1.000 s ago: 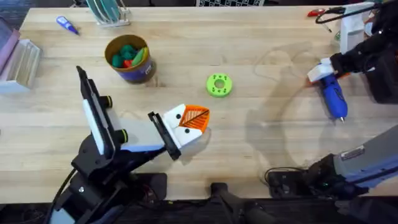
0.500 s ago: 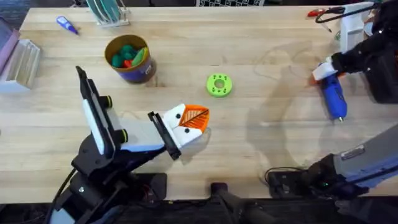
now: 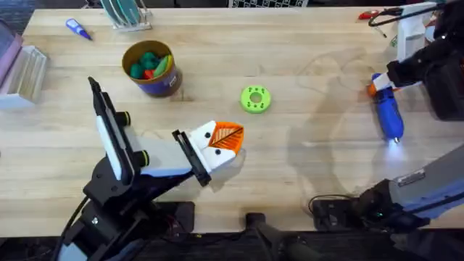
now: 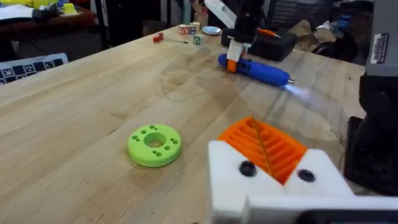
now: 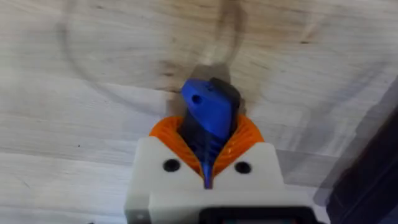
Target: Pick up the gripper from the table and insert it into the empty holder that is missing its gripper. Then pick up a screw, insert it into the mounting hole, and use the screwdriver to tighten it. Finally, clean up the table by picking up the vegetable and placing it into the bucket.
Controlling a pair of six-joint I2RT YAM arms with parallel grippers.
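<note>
My right gripper (image 3: 374,88) (image 5: 208,129) is shut on the rear end of the blue screwdriver (image 3: 388,117) (image 5: 211,107) at the table's right side. In the left wrist view the screwdriver (image 4: 264,71) lies low and flat over the wood, with a glow at its bit. My left gripper (image 3: 230,136) (image 4: 254,124) rests near the front middle, its orange ribbed pads pressed together on nothing. The bucket (image 3: 161,85) stands at the back left with a vegetable (image 3: 148,64) and other coloured pieces inside. The loose gripper piece, the tipless holder and the screw are out of view.
A green disc (image 3: 255,99) (image 4: 154,144) with holes lies at the table's middle. A small blue pen (image 3: 77,29) and a rack (image 3: 129,14) are at the back left, a clear box (image 3: 22,72) at the left edge, a red-handled tool (image 3: 370,14) at the back right.
The right gripper has shifted slightly right and turned with the screwdriver, so its orange pad shows beside the white block. A glow now shows at the screwdriver's bit. The left arm is still.
</note>
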